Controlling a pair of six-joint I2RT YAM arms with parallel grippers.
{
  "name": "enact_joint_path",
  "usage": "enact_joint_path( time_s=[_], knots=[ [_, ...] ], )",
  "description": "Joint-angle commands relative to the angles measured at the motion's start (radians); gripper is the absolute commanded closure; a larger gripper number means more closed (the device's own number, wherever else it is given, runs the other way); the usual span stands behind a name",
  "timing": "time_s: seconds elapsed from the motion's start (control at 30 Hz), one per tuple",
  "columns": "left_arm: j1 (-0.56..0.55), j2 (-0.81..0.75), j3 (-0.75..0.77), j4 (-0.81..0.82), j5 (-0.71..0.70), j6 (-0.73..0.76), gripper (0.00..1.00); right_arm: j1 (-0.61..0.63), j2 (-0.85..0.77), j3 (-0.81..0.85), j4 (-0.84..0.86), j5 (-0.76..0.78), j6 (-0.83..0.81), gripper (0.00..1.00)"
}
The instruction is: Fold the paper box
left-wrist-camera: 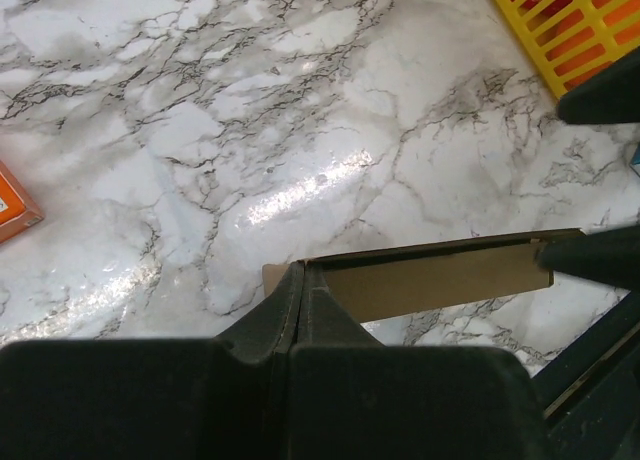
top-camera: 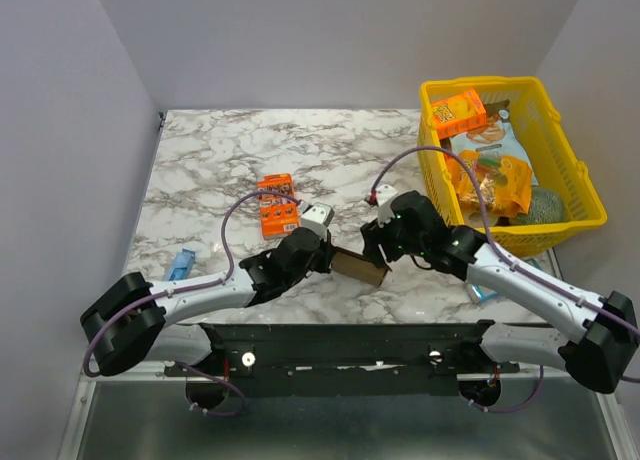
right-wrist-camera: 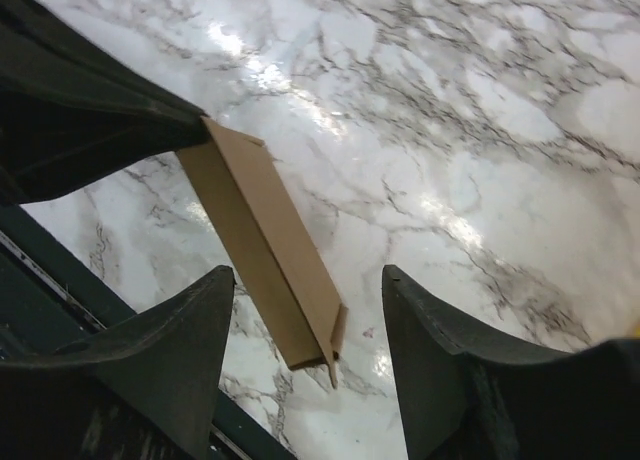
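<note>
- Nearest me is the front edge of the desk [top-camera: 230, 150]. The paper box [top-camera: 358, 266] hangs well back from it, so if it slips it could drop onto the marble below rather than onto the dark rail.
- My left fingers [left-wrist-camera: 300, 275] are pressed together on one end of the paper box [left-wrist-camera: 440, 280], and I judge that to be its only hold. With such a thin pinch at one end, the open box can sag, swing or slide out.
- My right fingers [right-wrist-camera: 307, 275] are spread on either side of the free end, with a gap on each side and nothing touching. If they close off-line, I think they would crush the open box or lever it out of the left pinch.
- The paper box [right-wrist-camera: 260, 230] is plain brown cardboard with no print. It is a small open box with its broad sides in view, with a small flap sticking out at the free end. It seems to be held just above the desk, between my two wrists.
- Farther off, an orange printed snack box [top-camera: 278, 204] lies flat, well apart from the paper box.
- Farthest right stands a yellow basket [top-camera: 590, 195] of snacks, well outside my grip.
</note>
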Motion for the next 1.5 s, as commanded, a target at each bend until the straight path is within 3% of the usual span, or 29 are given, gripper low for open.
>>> enact_joint_path(
  time_s=[0.0, 0.13, 0.4, 0.67, 1.07, 1.17, 1.2, 1.4, 1.47],
  knots=[
    [-0.012, 0.064, -0.03, -0.237, -0.045, 0.028, 1.0, -0.059, -0.118, -0.03, -0.125, -0.008, 0.122, 0.36],
    [-0.017, 0.082, -0.017, -0.229, -0.052, 0.03, 1.0, -0.068, -0.166, -0.061, -0.214, 0.006, 0.154, 0.4],
    [-0.028, 0.098, -0.011, -0.227, -0.063, 0.002, 1.0, -0.08, -0.146, -0.07, -0.231, -0.011, 0.186, 0.54],
    [-0.032, 0.092, -0.017, -0.217, -0.066, -0.025, 1.0, -0.077, -0.118, -0.064, -0.239, -0.004, 0.202, 0.56],
    [-0.035, 0.085, -0.01, -0.224, -0.075, -0.024, 1.0, -0.079, -0.058, -0.07, -0.193, -0.007, 0.217, 0.66],
    [-0.037, 0.087, -0.01, -0.224, -0.077, -0.025, 1.0, -0.08, -0.052, -0.073, -0.174, -0.013, 0.231, 0.72],
    [-0.037, 0.087, -0.008, -0.226, -0.079, -0.025, 1.0, -0.082, -0.051, -0.076, -0.17, -0.013, 0.238, 0.8],
    [-0.041, 0.092, -0.007, -0.229, -0.088, -0.028, 1.0, -0.083, -0.049, -0.095, -0.131, -0.046, 0.284, 0.99],
    [-0.044, 0.098, -0.002, -0.235, -0.102, -0.031, 1.0, -0.091, -0.052, -0.102, -0.113, -0.065, 0.3, 0.99]
  ],
)
